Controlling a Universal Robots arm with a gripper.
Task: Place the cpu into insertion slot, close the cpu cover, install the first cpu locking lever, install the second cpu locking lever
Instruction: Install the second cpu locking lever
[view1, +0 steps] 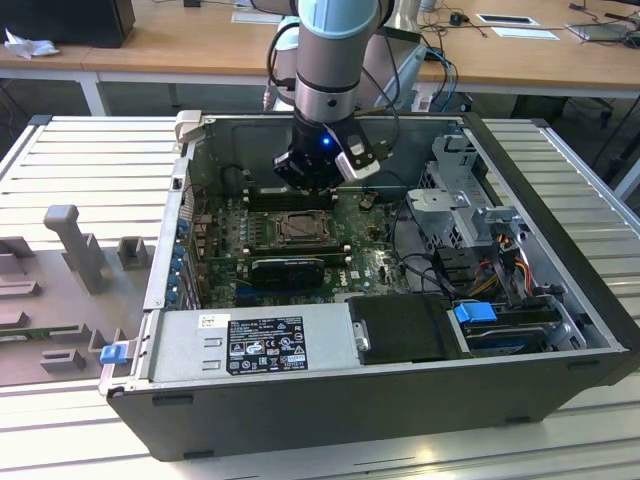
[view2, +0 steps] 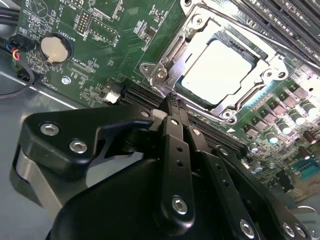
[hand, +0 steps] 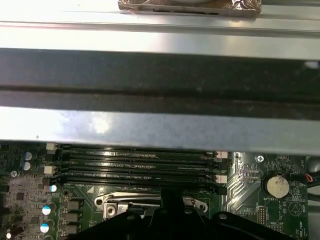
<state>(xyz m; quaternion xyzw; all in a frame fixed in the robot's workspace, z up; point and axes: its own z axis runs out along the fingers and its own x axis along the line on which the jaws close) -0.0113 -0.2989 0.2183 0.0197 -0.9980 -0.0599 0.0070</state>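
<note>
Open computer case (view1: 560, 300) on a slatted bench: cpu (view2: 220, 70) seated beneath the cpu cover (view2: 250, 97), apparently closed; gripper (view2: 170, 102), fingers pressed together and empty, at the cover's edge, where a slip could gouge the board.

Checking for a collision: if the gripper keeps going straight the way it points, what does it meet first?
Probably the metal frame edge of the insertion slot, where the gripper tip points; the cpu lies just beyond. Depth is unclear.

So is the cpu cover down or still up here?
Down: the cpu cover lies flat around the cpu in the second wrist view.
</note>
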